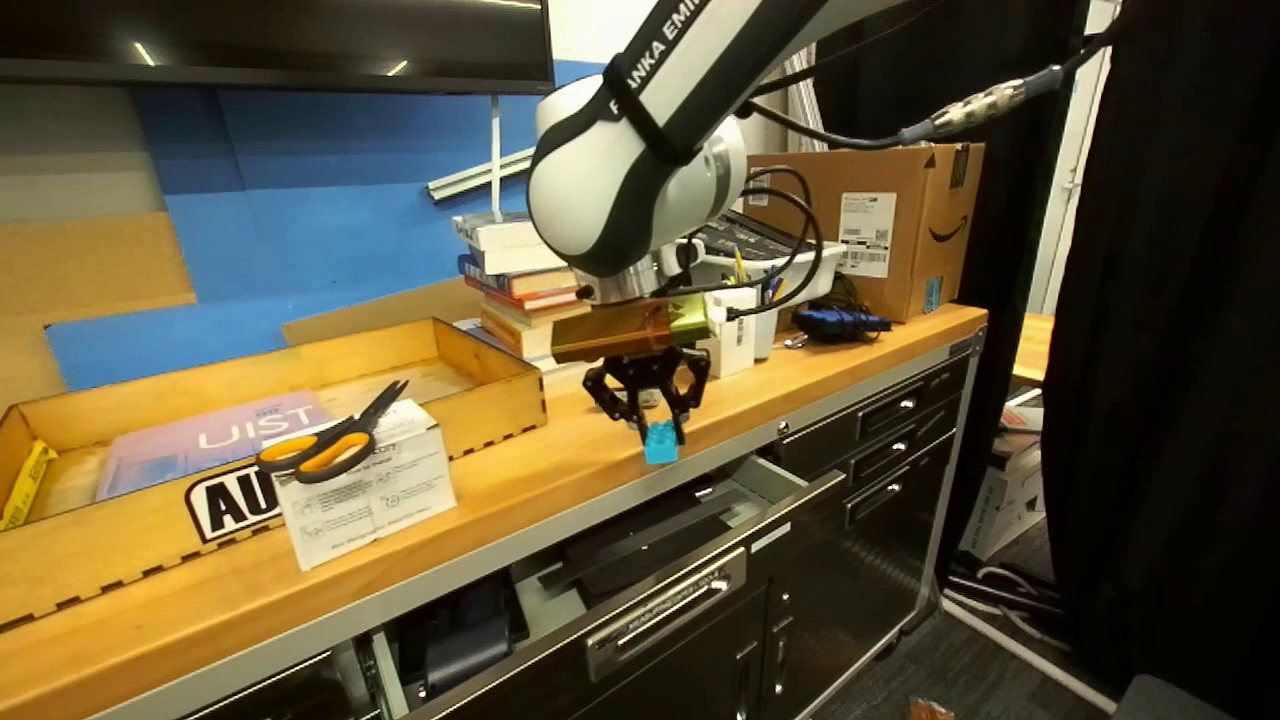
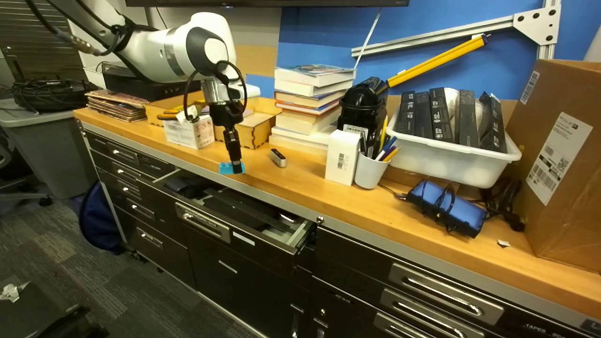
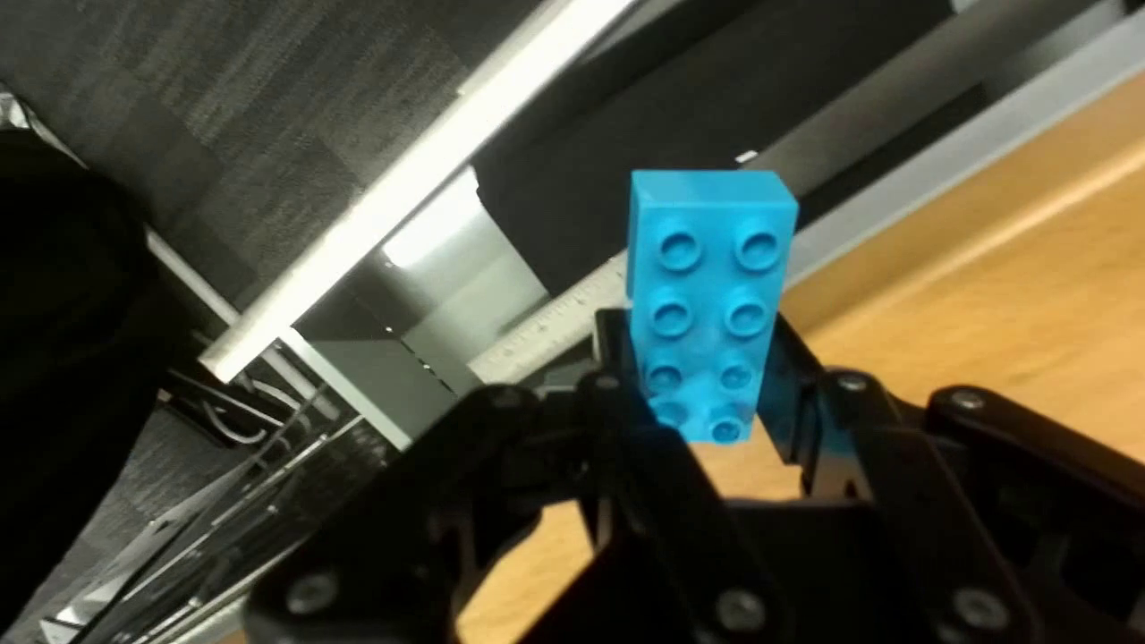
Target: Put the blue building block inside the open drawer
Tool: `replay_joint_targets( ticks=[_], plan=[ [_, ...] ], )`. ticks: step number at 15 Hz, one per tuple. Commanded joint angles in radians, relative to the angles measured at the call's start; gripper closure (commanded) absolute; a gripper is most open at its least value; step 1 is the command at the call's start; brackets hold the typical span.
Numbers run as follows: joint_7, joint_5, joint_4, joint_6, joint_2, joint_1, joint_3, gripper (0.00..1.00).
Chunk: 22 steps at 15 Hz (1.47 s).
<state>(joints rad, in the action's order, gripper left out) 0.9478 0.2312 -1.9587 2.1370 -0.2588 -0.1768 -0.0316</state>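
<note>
Since the black two-finger robot gripper (image 1: 660, 430) has one finger on each side of a small bright-blue plastic building block (image 3: 711, 286), we can tell that it is pinching it. The block is up in the air by the near edge of the wooden bench top (image 2: 300, 180), outside the wide, shallow drawer with a black metal front (image 2: 272, 249). Both exterior views show us that drawer pulled out toward the near side, with dark things (image 1: 470, 640) in it. We cannot tell just how high the block hangs.

Only the wrist view lets us count the block's eight round bumps, set in two neat rows. It also shows us a pale flat strip with ruler marks (image 3: 546, 328) by the drawer.

Off to the left, in an exterior view, we see the dark blades of black and orange scissors (image 1: 358, 428) lying on a white cardboard box (image 1: 370, 510). We spot a flat pale-purple thing marked UIST (image 1: 200, 440) there too, inside a low wooden tray (image 1: 495, 410).

Over on the right, in an exterior view, we see a long yellow tube (image 2: 434, 61) slanting up in front of the blue wall (image 2: 324, 28). Near it, thin black boxes (image 2: 439, 115) stand in a white plastic tub (image 2: 450, 164), and a blue gadget (image 2: 465, 212) sits in front.
</note>
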Motion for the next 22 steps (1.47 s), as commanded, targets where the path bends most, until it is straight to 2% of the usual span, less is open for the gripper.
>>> replay_joint_targets(
  ticks=[1, 7, 12, 17, 18, 19, 20, 22],
  plan=[
    [0.030, 0.014, -0.167, 0.057, 0.090, 0.033, -0.003, 0.86],
    [0.197, 0.081, -0.243, 0.203, 0.024, 0.021, -0.001, 0.86],
    [0.327, 0.171, -0.208, 0.254, -0.044, -0.024, -0.012, 0.86],
    [0.388, 0.178, -0.163, 0.263, -0.075, -0.037, -0.014, 0.85],
    [0.392, 0.175, -0.157, 0.261, -0.079, -0.036, -0.014, 0.83],
    [0.396, 0.168, -0.154, 0.255, -0.080, -0.035, -0.014, 0.39],
    [0.394, 0.164, -0.158, 0.250, -0.078, -0.033, -0.013, 0.38],
    [0.391, 0.157, -0.172, 0.246, -0.065, -0.028, -0.012, 0.25]
  ],
)
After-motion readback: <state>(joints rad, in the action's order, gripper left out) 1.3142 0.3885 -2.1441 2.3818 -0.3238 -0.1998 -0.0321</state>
